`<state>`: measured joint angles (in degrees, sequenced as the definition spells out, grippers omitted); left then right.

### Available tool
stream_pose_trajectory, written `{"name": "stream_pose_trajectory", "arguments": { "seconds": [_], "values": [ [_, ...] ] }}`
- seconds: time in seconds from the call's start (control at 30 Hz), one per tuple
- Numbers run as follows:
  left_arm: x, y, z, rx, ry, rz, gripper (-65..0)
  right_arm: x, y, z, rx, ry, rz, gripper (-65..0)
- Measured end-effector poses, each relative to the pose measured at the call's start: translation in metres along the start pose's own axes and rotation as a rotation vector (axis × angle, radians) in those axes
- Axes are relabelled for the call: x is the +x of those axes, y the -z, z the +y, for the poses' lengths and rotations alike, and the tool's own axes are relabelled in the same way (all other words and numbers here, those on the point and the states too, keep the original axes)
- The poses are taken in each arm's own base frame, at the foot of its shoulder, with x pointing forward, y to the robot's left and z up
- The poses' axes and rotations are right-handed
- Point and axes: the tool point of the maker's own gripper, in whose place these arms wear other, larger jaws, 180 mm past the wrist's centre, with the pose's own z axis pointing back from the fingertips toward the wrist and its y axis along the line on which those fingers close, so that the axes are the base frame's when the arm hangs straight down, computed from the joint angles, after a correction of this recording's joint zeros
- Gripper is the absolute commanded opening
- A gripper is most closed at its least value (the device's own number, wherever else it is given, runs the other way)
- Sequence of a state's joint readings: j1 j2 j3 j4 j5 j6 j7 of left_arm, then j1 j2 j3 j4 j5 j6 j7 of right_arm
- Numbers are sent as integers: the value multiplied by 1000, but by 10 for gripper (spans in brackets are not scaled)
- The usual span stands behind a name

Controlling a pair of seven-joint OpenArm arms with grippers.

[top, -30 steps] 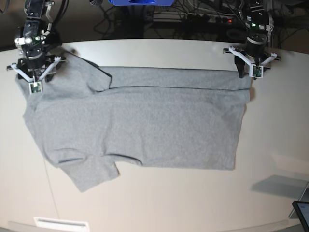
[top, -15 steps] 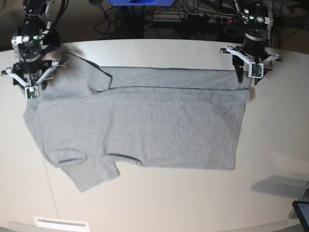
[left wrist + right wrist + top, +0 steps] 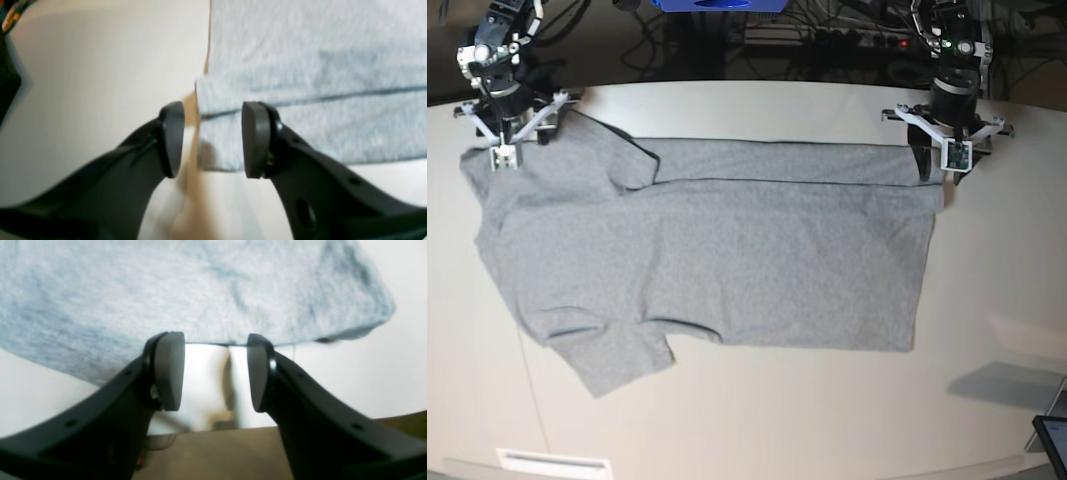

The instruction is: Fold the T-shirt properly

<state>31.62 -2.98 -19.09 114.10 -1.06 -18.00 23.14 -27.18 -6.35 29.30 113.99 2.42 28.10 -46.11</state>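
Note:
The grey T-shirt (image 3: 707,250) lies flat on the white table (image 3: 777,420), plain side up, with its far edge folded over into a narrow strip. One sleeve sticks out at the near left. My left gripper (image 3: 935,168) hovers over the shirt's far right corner. In the left wrist view it (image 3: 213,140) is open, with the folded corner (image 3: 220,133) on the table below the gap. My right gripper (image 3: 507,135) is at the far left sleeve. In the right wrist view it (image 3: 213,371) is open and empty, and the shirt's edge (image 3: 200,306) lies just beyond its fingertips.
Cables and a power strip (image 3: 827,35) run behind the table's far edge, beside a blue object (image 3: 717,4). A dark screen corner (image 3: 1052,440) shows at the near right. A white label (image 3: 552,462) sits on the front edge at the left.
Both grippers have drawn back toward the table's far edge, the right one farther. The shirt has stayed where it was and both jaws keep the same gap.

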Motion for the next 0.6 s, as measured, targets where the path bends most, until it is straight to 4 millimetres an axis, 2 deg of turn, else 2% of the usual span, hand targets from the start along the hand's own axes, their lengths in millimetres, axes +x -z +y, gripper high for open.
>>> {"name": "stream_pose_trajectory", "arguments": {
  "seconds": [0.07,0.27,0.6],
  "values": [
    [-2,1,0,-1,-3,7,-378,-5,-4,1,47,79,4,-366],
    [-2,5,0,1,-9,5,-378,-30,-18,-20,70,231,97,-366],
    [-2,7,1,3,-10,6,-378,-29,-37,-5,277,374,110,-366]
  ]
}}
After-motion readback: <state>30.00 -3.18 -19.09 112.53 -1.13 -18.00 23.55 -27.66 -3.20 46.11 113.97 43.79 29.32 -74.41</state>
